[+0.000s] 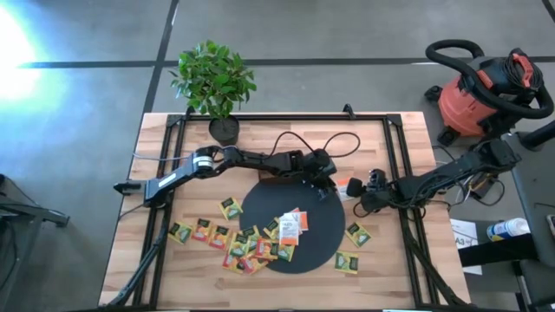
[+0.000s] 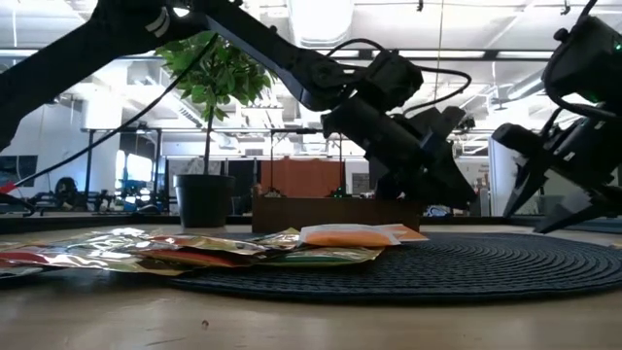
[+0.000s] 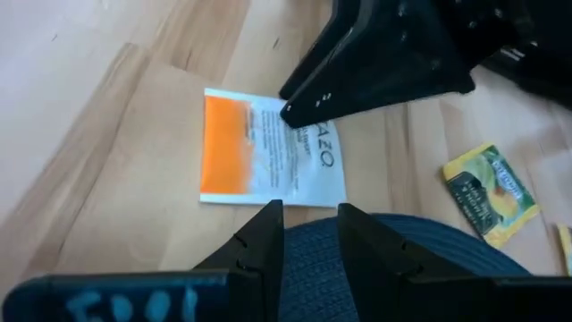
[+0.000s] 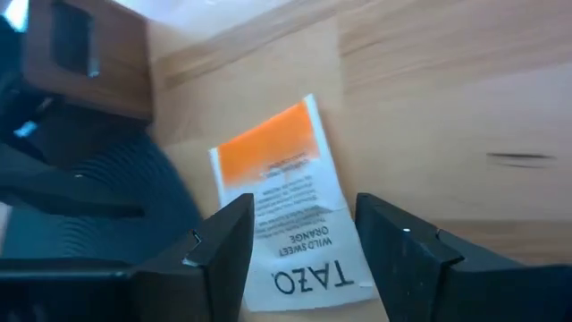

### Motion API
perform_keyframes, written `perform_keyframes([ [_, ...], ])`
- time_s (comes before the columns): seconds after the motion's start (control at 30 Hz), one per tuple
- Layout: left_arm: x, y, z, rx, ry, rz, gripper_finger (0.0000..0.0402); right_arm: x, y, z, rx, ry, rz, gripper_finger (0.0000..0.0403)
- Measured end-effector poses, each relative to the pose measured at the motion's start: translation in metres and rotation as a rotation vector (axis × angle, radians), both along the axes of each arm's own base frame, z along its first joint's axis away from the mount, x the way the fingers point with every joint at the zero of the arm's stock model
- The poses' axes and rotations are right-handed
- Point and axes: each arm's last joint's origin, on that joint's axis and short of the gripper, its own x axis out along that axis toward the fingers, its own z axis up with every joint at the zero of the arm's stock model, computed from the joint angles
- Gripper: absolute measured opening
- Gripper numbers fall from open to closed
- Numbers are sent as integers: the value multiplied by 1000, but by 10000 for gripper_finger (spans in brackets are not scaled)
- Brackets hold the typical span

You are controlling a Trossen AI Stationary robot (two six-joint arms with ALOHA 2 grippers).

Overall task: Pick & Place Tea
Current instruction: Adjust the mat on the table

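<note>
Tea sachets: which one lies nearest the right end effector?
The white-and-orange sachet lying alone on bare wood beside the black mat, directly before the open right end effector.

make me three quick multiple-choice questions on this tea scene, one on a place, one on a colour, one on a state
1. Where does the white-and-orange sachet lying in front of the right hand rest?
A. on bare wood beside the black mat
B. in the potted plant
C. on the vacuum

2. What colour is that sachet's printed block?
A. blue
B. orange
C. purple

3. How is the right hand?
A. shut on a sachet
B. open, holding nothing
C. out of sight

Answers: A, wood grain surrounds it; B, orange block above the lettering; B, its fingers stand apart over the sachet.
</note>
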Motion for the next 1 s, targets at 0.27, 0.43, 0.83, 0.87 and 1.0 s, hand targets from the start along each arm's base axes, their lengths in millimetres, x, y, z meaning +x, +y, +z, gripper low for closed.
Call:
perform_keyframes([
  [0.27,-5,0,-12,27,44,-6,83,10,-3,0,-25,-91,111,186],
  [0.43,-9,1,-18,69,121,-6,83,18,-5,5,-90,-133,207,171],
  [0.83,-25,-11,-24,72,324,-38,83,16,-11,7,-70,-66,155,162],
  [0.87,-25,-14,-24,76,324,-47,83,16,-11,8,-71,-67,155,162],
  [1.0,-28,-22,-15,65,329,-67,83,16,-11,8,-70,-65,154,162],
])
